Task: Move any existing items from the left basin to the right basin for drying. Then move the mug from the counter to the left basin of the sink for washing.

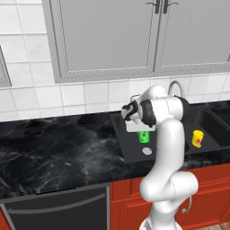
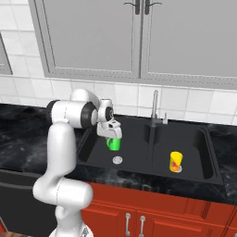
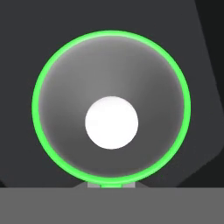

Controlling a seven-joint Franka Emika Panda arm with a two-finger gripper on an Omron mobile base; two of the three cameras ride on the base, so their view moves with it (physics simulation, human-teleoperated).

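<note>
**A:** While the arm is bent over the sink (image 2: 203,173), where does the mug (image 2: 113,144) sit relative to the left basin (image 2: 95,155)?

**B:** Inside its outline, directly under the gripper (image 2: 110,136). In the right base view the green mug is upright, above and just back of the silver drain disc (image 2: 117,160). The left base view agrees: mug (image 1: 143,136) under the gripper (image 1: 140,131), drain disc (image 1: 147,151) in front of it. I cannot tell whether its base touches the basin floor or hangs clear.

**A:** Jaws?

**B:** Cannot tell. Hand body hides the fingers in both base views. The hand view looks straight down into the mug (image 3: 111,109): green rim a full ring, pale grey wall, white round bottom, dark basin floor around it. A small grey piece shows at the rim's lower edge, too little to read as clamped or released.

**A:** Other items, again from the left basin?

**B:** Small yellow-and-red object (image 2: 175,162) stands upright in the right basin (image 2: 203,152), beyond the divider. Gooseneck faucet (image 2: 154,109) rises behind the divider. Counter (image 1: 54,143), black marble look, runs off from the left basin's far side, away from the right basin. Grey wall cabinets (image 2: 139,41) hang above, over white tile.
</note>
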